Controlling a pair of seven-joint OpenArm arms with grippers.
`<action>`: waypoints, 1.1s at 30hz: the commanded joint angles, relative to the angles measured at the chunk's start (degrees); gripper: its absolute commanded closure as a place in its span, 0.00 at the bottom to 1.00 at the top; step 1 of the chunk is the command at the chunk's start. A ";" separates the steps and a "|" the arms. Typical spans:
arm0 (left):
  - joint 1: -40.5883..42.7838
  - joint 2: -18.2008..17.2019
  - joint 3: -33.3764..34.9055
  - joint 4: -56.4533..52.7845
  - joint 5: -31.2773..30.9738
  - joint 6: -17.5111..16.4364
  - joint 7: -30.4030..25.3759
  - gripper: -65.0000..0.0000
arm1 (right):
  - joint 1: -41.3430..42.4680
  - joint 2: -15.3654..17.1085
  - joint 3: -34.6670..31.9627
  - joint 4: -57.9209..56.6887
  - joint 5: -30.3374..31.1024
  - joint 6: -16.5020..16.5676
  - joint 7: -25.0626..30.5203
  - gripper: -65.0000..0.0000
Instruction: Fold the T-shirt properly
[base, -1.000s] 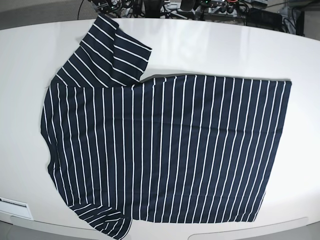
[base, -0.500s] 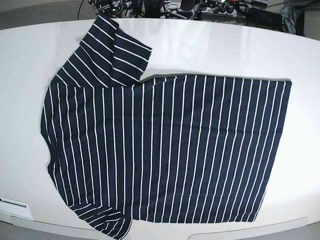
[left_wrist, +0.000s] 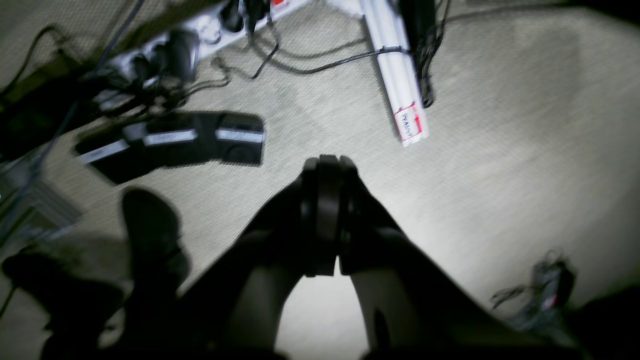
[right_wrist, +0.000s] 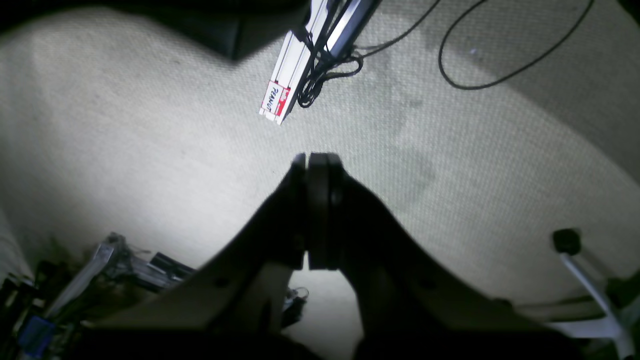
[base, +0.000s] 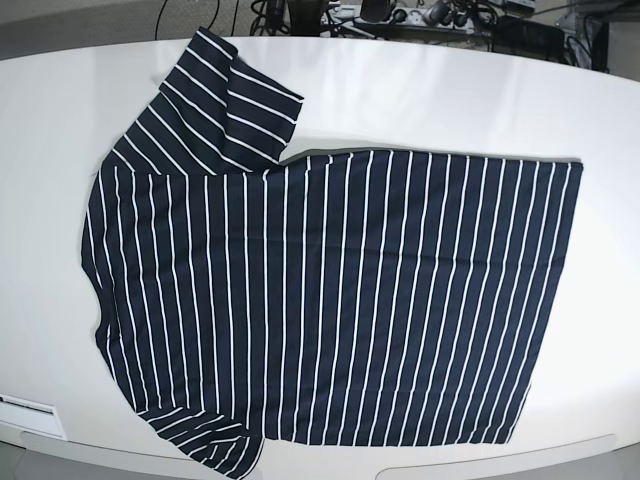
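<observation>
Both closed fingers (left_wrist: 327, 165) (right_wrist: 315, 162) hang off-table, away from T-shirt (base: 330, 300).

One label reads clearly in the right wrist view: "PEANUT", hand-lettered in black on a red-and-white sticker (right_wrist: 274, 98) at the end of the white rail (right_wrist: 294, 60) lying on the carpet. In the left wrist view the same kind of sticker (left_wrist: 409, 124) sits on the rail's end, too blurred to read.

A robotics lab or workroom, white table (base: 420, 100), grey carpet (left_wrist: 500, 125), loose black cables (right_wrist: 500, 60) trailing, a power strip (left_wrist: 210, 30) on the floor, labelled white trunking (left_wrist: 400, 85)
</observation>
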 joint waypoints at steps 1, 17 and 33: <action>2.78 -2.19 -0.04 3.32 0.42 0.81 -0.11 1.00 | -2.89 1.27 -0.07 3.98 0.44 -0.61 -0.68 1.00; 29.99 -19.89 -12.09 49.77 12.52 14.97 4.44 1.00 | -33.05 10.45 0.04 54.27 -24.46 -18.34 -6.54 1.00; 34.88 -19.93 -30.53 66.45 16.83 7.34 3.72 1.00 | -36.13 10.45 0.04 66.03 -39.50 -21.46 -6.38 1.00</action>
